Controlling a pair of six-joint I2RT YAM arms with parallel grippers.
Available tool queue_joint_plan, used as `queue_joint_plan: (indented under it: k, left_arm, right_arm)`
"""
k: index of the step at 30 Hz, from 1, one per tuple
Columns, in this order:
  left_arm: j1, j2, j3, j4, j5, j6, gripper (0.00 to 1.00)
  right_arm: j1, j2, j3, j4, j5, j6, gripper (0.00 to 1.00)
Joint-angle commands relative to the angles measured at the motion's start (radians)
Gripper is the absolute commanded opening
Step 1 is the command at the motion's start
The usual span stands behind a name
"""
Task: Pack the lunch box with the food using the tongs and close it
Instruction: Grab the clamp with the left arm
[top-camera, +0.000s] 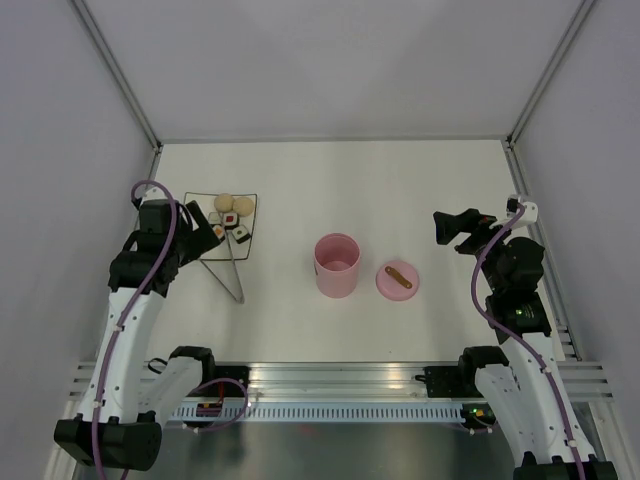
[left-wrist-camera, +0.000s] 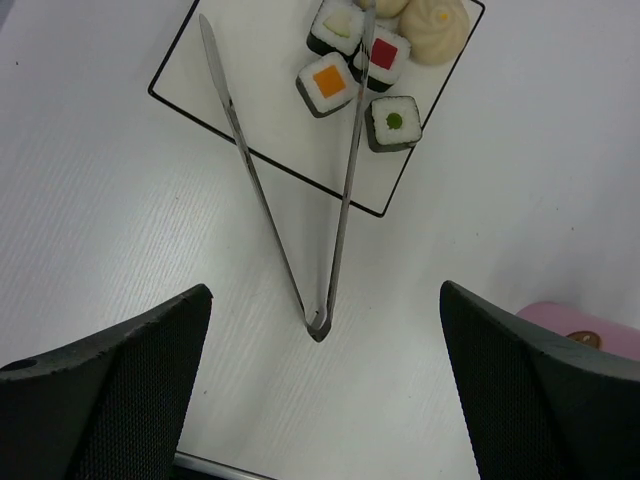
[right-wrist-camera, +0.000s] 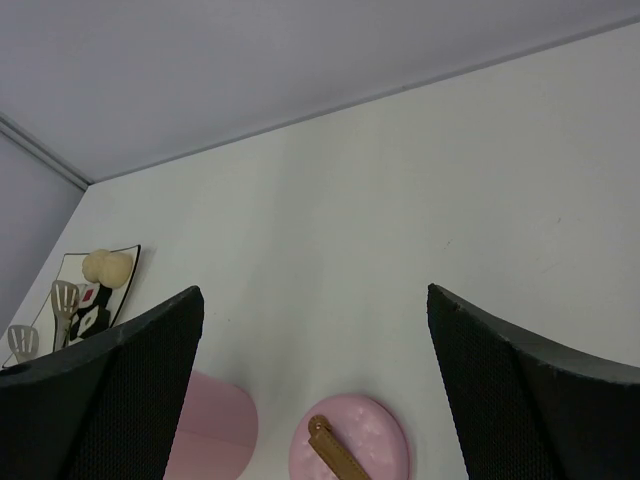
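The pink lunch box (top-camera: 337, 265) stands open mid-table, its round lid (top-camera: 397, 281) with the brown strap lying just to its right. The food (top-camera: 232, 210), buns and sushi pieces (left-wrist-camera: 328, 84), sits on a black-rimmed white plate (top-camera: 205, 250) at the left. The silver tongs (left-wrist-camera: 255, 190) lie with their tips on the plate and their joined end on the table toward me. My left gripper (left-wrist-camera: 325, 288) hovers open above that joined end, touching nothing. My right gripper (right-wrist-camera: 313, 291) is open in the air, right of the lid (right-wrist-camera: 350, 440) and lunch box (right-wrist-camera: 215, 415).
Grey walls close the table on the left, back and right. An aluminium rail runs along the near edge between the arm bases (top-camera: 340, 378).
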Motion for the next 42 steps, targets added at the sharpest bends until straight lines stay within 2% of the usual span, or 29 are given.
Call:
queue_joint_plan:
  k: [1, 5, 10, 19, 25, 32, 42]
  left_arm:
    - [0.002, -0.027, 0.01, 0.005, 0.001, 0.007, 1.0]
    - [0.002, -0.03, -0.033, 0.03, 0.047, -0.019, 1.0]
    - [0.002, -0.057, -0.165, 0.089, 0.064, -0.143, 1.0]
    - [0.003, -0.101, -0.375, 0.25, 0.081, -0.18, 1.0]
    - [0.002, -0.027, -0.42, 0.358, 0.027, -0.176, 1.0]
    - [0.002, 0.093, -0.426, 0.464, -0.036, -0.139, 1.0]
    - [-0.007, 0.185, -0.484, 0.556, -0.001, -0.171, 1.0]
  right_arm:
    - [0.003, -0.007, 0.014, 0.022, -0.012, 0.005, 0.98]
    - [0.002, 0.003, 0.015, -0.009, -0.033, 0.008, 0.98]
    - [0.003, -0.004, 0.012, -0.029, -0.036, 0.019, 0.98]
    - [0.002, -0.028, 0.019, -0.119, -0.053, 0.054, 0.98]
    - [0.002, -0.073, -0.005, -0.142, -0.052, 0.068, 0.98]
    - [0.003, -0.086, 0.026, -0.263, 0.005, 0.039, 0.98]
    - [0.003, -0.102, 0.018, -0.291, 0.028, 0.034, 0.98]
